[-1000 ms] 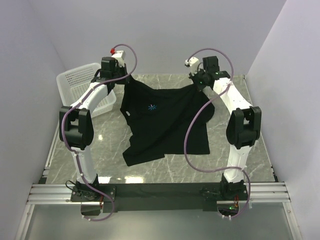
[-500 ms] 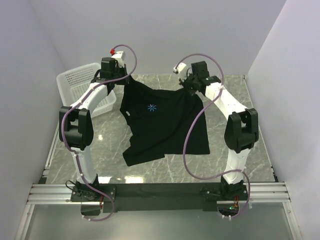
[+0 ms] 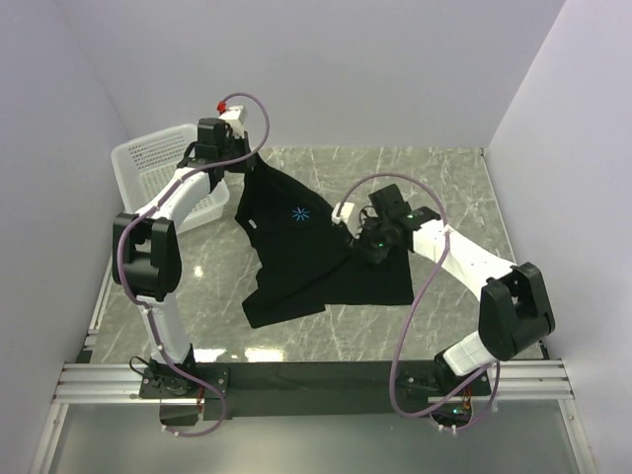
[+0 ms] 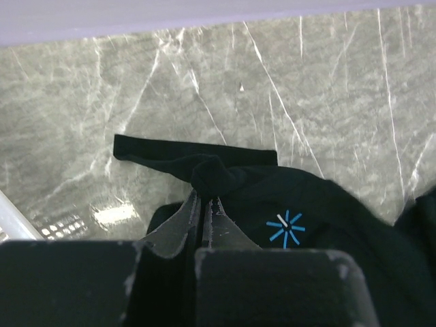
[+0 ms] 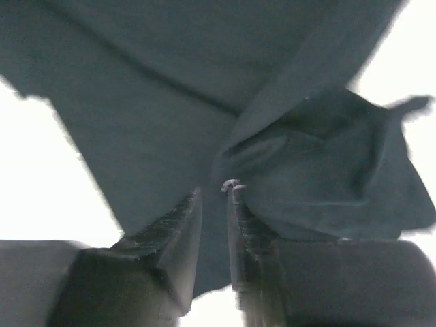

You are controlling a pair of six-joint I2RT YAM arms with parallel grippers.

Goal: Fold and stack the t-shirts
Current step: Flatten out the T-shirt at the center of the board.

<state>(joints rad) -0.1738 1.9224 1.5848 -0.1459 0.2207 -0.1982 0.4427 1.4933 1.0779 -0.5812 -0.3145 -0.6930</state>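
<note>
A black t-shirt [image 3: 316, 267] with a light-blue starburst [image 3: 300, 213] lies across the marble table, its back-left corner lifted. My left gripper [image 3: 240, 163] is shut on that corner; in the left wrist view the fingers [image 4: 204, 197] pinch a bunched fold of the t-shirt [image 4: 327, 225]. My right gripper [image 3: 367, 240] hangs low over the shirt's middle right, where the fabric is folded over. In the right wrist view its jaws [image 5: 214, 191] stand slightly apart, open, with the t-shirt [image 5: 150, 102] spread just beyond the tips and bright table showing through the gap.
A white mesh basket [image 3: 148, 163] stands at the back left beside the left arm; its rim [image 4: 10, 218] shows in the left wrist view. Grey walls close in the table on three sides. The bare marble table [image 3: 464, 188] extends to the back right.
The right arm swung from the back right down to the table's middle, carrying the shirt's right shoulder over onto the body, and its jaws parted. The left gripper stayed put.
</note>
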